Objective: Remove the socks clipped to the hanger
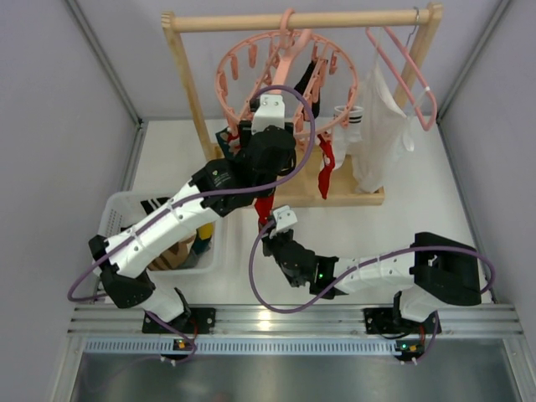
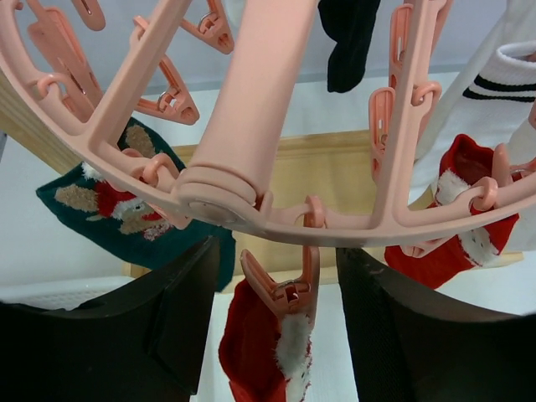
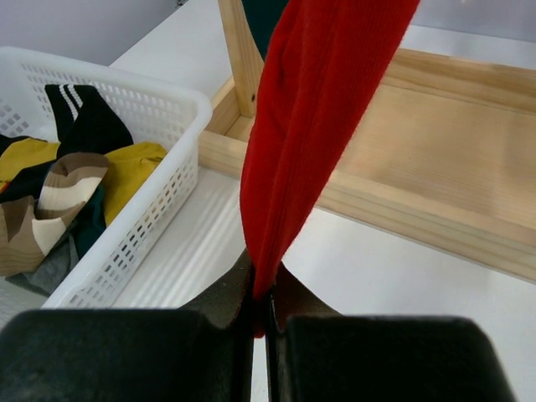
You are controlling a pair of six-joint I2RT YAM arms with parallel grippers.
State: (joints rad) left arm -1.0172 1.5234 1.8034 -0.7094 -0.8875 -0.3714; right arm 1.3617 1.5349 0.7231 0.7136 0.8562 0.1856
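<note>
The salmon-pink ring hanger (image 1: 285, 71) hangs from the wooden rack. My left gripper (image 1: 270, 117) is raised under its rim. In the left wrist view it (image 2: 285, 314) is open, with one finger on each side of a clip (image 2: 289, 293). That clip holds a red sock with white trim (image 2: 255, 352). My right gripper (image 1: 270, 226) is low in front of the rack. It (image 3: 266, 314) is shut on the bottom end of a hanging red sock (image 3: 318, 126). A teal-green sock (image 2: 100, 201), a black sock (image 2: 347, 42), a striped white sock (image 2: 502, 75) and another red sock (image 2: 452, 243) hang clipped.
A white basket (image 3: 126, 243) with several socks in it stands left of the rack base (image 3: 435, 159). A white cloth garment (image 1: 381, 138) hangs on a plain pink coat hanger (image 1: 410, 71) at the rack's right end. Grey walls close in on both sides.
</note>
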